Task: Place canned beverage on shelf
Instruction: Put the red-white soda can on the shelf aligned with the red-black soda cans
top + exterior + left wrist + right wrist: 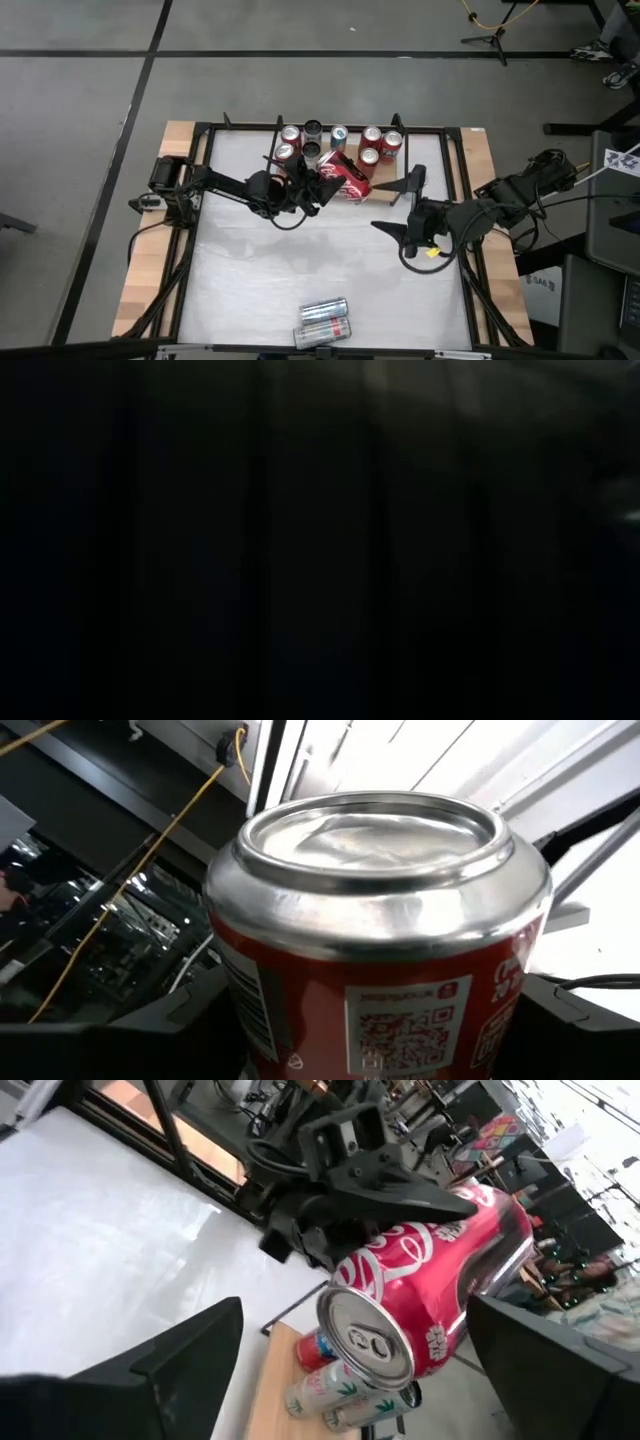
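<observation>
The left gripper (322,188) is positioned at the far centre of the tabletop (300,260), its jaws closed on a red can (345,178) that is held tilted, lying nearly on its side. In the left wrist view this red can (380,950) fills the frame, its silver end facing the camera. In the right wrist view the same red can (430,1295) is seen with its pull-tab end pointing toward the right arm and the left gripper (345,1200) clamped around its body. The right gripper (400,205) sits to the right of the can, just beside it, with its jaws spread wide and empty; its two dark fingers (160,1370) flank the can without touching it. The shelf (385,193), a light-brown wooden board, lies under and just right of the held can, near the far edge of the tabletop. A group of upright cans (335,143) stands on the shelf along the far edge. Two silver cans (322,322) lie on their sides at the near edge. The low view is dark and shows nothing.
</observation>
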You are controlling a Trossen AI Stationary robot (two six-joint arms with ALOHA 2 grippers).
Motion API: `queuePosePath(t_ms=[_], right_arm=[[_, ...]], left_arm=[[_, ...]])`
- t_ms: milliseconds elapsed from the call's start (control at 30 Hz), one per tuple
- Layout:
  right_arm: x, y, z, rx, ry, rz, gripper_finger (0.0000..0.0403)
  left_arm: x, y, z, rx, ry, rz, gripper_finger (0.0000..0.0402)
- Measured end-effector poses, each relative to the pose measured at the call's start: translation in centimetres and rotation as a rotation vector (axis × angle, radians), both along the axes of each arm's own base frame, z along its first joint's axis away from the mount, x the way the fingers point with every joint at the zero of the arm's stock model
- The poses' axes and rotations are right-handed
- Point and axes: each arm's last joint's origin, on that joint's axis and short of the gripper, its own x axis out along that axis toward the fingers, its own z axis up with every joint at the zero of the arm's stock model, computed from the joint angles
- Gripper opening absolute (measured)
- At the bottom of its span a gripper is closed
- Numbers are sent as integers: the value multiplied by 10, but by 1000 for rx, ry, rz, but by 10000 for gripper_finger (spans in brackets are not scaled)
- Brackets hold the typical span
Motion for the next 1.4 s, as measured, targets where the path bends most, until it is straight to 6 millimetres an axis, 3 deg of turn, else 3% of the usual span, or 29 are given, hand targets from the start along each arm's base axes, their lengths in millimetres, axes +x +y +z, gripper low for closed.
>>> queuePosePath(t_ms=[300, 633, 833, 1067, 1400], right_arm=[[8, -11, 12, -88, -99, -88, 372], [10, -10, 19, -106, -149, -64, 372], [11, -11, 19, -106, -149, -65, 372], [11, -10, 24, -163, -181, -57, 372], [14, -8, 38, -253, -276, -46, 372]], left_arm=[[-4, 3, 3, -68, -45, 62, 291], [-4, 19, 3, -128, -61, 89, 291], [0, 20, 27, -58, -135, 69, 291], [3, 6, 59, 31, -206, 47, 291], [2, -6, 72, 66, -241, 38, 291]])
